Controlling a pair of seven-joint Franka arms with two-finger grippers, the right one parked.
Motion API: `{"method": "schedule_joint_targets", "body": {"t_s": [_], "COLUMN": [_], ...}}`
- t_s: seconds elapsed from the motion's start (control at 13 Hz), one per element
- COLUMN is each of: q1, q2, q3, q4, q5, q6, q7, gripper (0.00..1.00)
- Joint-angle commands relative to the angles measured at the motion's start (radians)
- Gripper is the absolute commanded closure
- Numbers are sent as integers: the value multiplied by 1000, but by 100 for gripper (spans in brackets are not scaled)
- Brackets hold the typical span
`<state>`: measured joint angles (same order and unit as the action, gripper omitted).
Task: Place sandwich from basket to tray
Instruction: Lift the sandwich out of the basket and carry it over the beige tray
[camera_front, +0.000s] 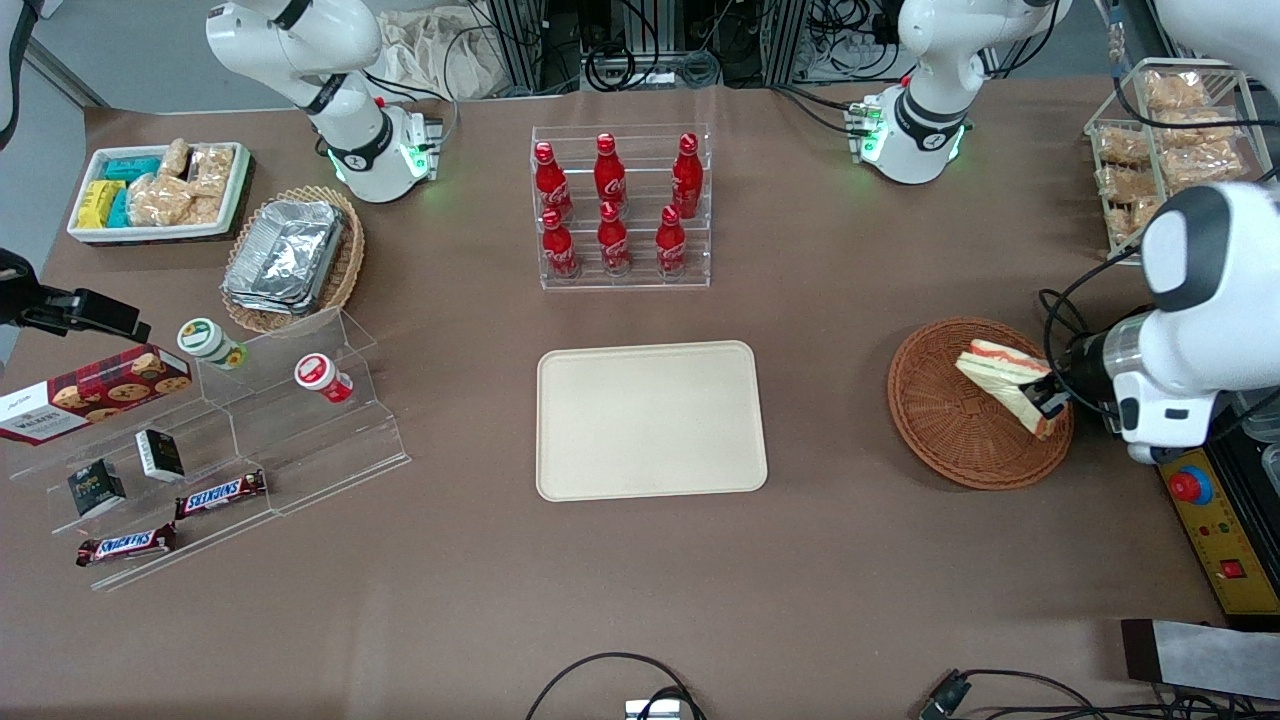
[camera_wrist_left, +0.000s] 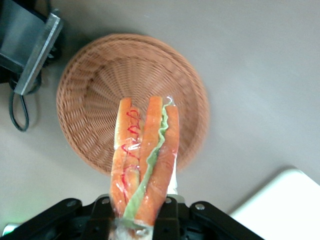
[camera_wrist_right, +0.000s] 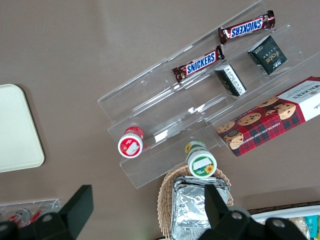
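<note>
Tray (camera_front: 651, 420) lay at mid-worktop (camera_front: 640, 590), flat, nothing on it. Bottle rack (camera_front: 622, 205) stood farther from the front camera than the tray, in line with it. Basket (camera_front: 978, 403) sat beside the tray, well apart, toward the working arm's end of the worktop. Pincer (camera_front: 1047, 398) was over the basket's rim on that same end, clamped on the sandwich (camera_front: 1008, 384), which was raised above the basket floor and tilted. Stepped display stand (camera_front: 215, 430) stood toward the parked arm's end, near that edge. Foil-container basket (camera_front: 292, 258) and snack bin (camera_front: 160, 190) lay farther from the camera than the stand, bin nearest the corner.
</note>
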<state>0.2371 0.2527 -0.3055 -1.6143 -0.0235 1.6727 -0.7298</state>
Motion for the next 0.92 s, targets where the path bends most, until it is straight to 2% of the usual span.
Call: {"method": "schedule_joint_targets", "body": {"t_s": [0.0,0.23,0.31,0.54,0.69,0.85], "q1": [-1,-13,-41,-148,-238,-306], "q2": [28,52,66,106,164,255], "q3": [-58,-212,-234,-234,-233,-233], "q4": [155,149,140,36,-21,-15], "q5": [-74,-70,-61,-35,39,98], "q6": [-114,-107,-99,109,247,274], "q7": [52,52,55,55,35,6], "gripper": [100,100,100,100,100,100]}}
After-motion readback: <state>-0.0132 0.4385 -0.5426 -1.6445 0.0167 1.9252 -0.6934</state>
